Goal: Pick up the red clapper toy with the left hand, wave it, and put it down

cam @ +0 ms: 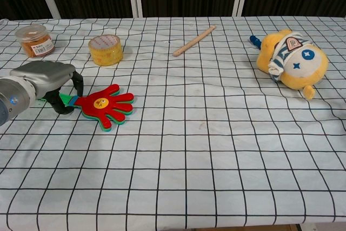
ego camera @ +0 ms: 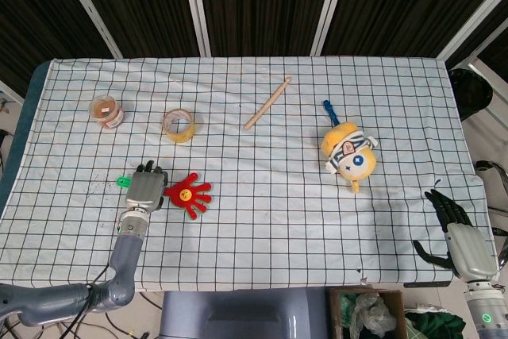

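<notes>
The red clapper toy, hand-shaped with a smiley face and coloured layers beneath, lies flat on the checked cloth at the front left. Its green handle pokes out on the outer side of my left hand. That hand arches over the handle, with thumb and fingers curled down around it, and grips it while the toy still rests on the table. My right hand hangs off the table's front right corner, fingers spread and holding nothing; the chest view does not show it.
A tape roll and a small orange-filled jar stand behind the left hand. A wooden stick lies mid-table, and a yellow plush toy lies at the right.
</notes>
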{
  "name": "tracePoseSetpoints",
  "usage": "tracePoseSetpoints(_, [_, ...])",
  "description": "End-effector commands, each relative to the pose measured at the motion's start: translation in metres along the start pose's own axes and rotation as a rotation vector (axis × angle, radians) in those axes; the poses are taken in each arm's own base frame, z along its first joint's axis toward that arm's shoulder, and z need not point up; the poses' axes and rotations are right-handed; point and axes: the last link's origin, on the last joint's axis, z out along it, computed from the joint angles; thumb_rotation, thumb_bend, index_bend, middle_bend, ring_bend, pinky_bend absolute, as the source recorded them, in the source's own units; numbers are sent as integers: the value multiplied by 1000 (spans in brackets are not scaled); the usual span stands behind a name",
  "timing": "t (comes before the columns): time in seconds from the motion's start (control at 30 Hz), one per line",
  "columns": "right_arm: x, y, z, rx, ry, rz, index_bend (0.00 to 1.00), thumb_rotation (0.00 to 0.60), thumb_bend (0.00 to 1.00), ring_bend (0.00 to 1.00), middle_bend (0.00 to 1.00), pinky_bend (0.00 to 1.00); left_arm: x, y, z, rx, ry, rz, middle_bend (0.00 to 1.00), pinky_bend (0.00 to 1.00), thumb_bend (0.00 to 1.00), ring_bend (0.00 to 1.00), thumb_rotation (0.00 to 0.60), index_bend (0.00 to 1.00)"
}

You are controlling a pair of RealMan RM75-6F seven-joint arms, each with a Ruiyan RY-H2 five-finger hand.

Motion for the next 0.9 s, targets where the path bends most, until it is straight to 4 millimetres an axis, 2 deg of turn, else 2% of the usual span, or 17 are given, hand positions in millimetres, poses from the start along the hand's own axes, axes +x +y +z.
tracePoseSetpoints(0.03, [0,0,0,0,0,0,0,600,285,0,0,56,0,0,0,0,1,1,275,185,358,85,600,466])
tracePoseSetpoints(0.9, [0,0,0,-4,-2,3,0,600,285,0,0,56,-4,-1,1,9,-22,28,254,184,324,85,600,440])
